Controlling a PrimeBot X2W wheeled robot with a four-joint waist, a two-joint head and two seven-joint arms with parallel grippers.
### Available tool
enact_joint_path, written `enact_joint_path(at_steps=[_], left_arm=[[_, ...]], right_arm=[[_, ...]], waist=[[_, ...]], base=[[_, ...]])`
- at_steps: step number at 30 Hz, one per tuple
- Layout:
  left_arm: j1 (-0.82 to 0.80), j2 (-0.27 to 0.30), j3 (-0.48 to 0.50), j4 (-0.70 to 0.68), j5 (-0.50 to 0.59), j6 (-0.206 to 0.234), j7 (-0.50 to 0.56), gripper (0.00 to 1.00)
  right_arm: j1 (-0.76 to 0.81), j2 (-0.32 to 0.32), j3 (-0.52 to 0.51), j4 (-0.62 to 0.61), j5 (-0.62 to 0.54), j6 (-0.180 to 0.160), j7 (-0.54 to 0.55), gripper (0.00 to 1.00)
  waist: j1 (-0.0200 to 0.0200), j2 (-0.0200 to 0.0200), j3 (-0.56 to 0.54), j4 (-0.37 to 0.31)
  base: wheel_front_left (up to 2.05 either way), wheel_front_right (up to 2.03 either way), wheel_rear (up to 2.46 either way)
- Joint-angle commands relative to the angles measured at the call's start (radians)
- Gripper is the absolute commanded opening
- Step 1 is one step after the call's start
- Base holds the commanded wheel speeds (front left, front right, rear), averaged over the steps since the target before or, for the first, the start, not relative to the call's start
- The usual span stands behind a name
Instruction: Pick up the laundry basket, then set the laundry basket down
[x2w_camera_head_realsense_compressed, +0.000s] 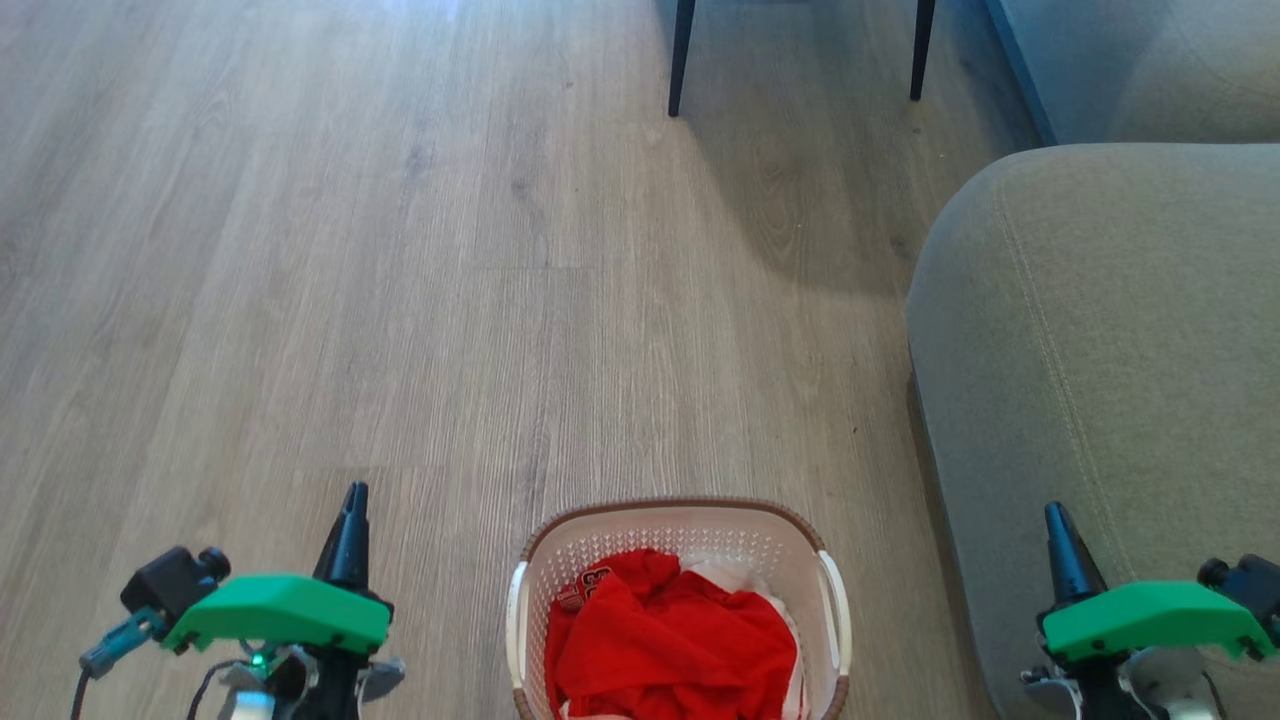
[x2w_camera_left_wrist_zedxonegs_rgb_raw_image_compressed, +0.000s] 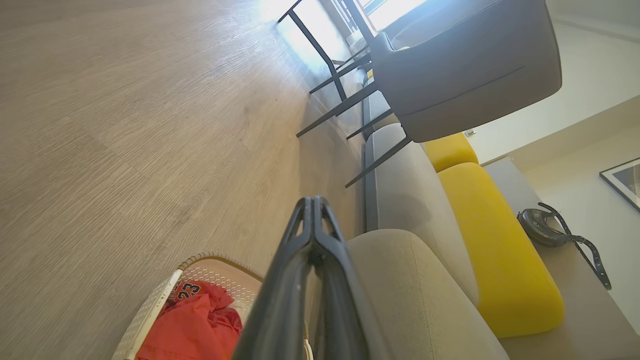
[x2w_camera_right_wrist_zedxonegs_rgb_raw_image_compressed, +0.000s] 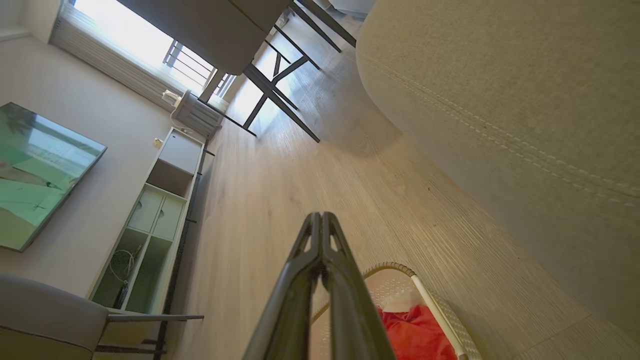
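Head view: the laundry basket (x2w_camera_head_realsense_compressed: 682, 504) sits on the wood floor (x2w_camera_head_realsense_compressed: 400, 300) at the bottom centre, red clothes (x2w_camera_head_realsense_compressed: 670, 640) heaped inside, just beside the grey sofa arm (x2w_camera_head_realsense_compressed: 1100, 350) and between my two arms. My left pincer (x2w_camera_head_realsense_compressed: 352, 505) is at its left and my right pincer (x2w_camera_head_realsense_compressed: 1060, 525) at its right. Both point forward and are clear of the white handles.

The left wrist view adds yellow cushions (x2w_camera_left_wrist_zedxonegs_rgb_raw_image_compressed: 500, 240), a dark bag (x2w_camera_left_wrist_zedxonegs_rgb_raw_image_compressed: 542, 227) and a grey chair (x2w_camera_left_wrist_zedxonegs_rgb_raw_image_compressed: 465, 65) on thin black legs. It also shows my left pincer (x2w_camera_left_wrist_zedxonegs_rgb_raw_image_compressed: 312, 202) with its fingers pressed together on nothing.

The right wrist view brings in a television (x2w_camera_right_wrist_zedxonegs_rgb_raw_image_compressed: 35, 175), a pale cabinet (x2w_camera_right_wrist_zedxonegs_rgb_raw_image_compressed: 150, 220) and a bright window (x2w_camera_right_wrist_zedxonegs_rgb_raw_image_compressed: 125, 35). My right pincer (x2w_camera_right_wrist_zedxonegs_rgb_raw_image_compressed: 320, 217) is likewise closed and empty there, with the basket's rim under it.
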Motion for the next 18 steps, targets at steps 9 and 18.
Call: enact_joint_path(at_steps=[9,18], left_arm=[[-0.066,0.013,0.056,-0.024,-0.115,-0.022,0.029,0.0],[-0.073,0.012,0.083,-0.02,-0.209,-0.035,0.055,0.0]], right_arm=[[-0.074,-0.015,-0.004,-0.021,0.122,0.004,0.035,0.0],[-0.087,-0.015,-0.013,-0.014,0.22,0.005,0.061,0.0]], waist=[[0.0,0.0,0.006,-0.013],[0.0,0.0,0.011,-0.025]], base=[[0.0,0.0,0.0],[0.0,0.0,0.0]])
